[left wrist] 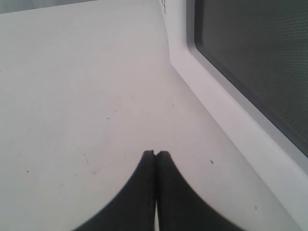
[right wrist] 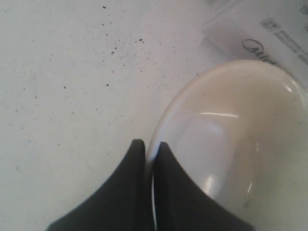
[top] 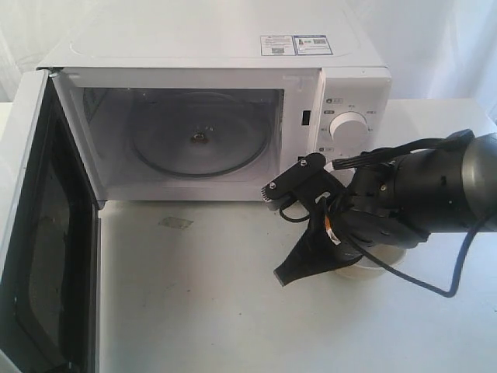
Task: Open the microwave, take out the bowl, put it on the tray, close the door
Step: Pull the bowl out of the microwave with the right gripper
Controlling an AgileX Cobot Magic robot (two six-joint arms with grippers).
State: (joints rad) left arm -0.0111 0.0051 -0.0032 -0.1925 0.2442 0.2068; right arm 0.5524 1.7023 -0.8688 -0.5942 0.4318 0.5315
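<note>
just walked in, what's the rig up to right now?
The white boxy microwave stands with its white door with the dark window swung wide open, and the glass turntable inside is bare. The small glossy cream-yellow bowl is already out: the right hand is shut on its rim, in front of the knob panel, low over the white table. The left hand is shut and empty beside the open door. No tray shows in any view.

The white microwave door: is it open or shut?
Open. The white door with dark window stands swung wide at the left, and the round glass turntable inside shows bare.
</note>
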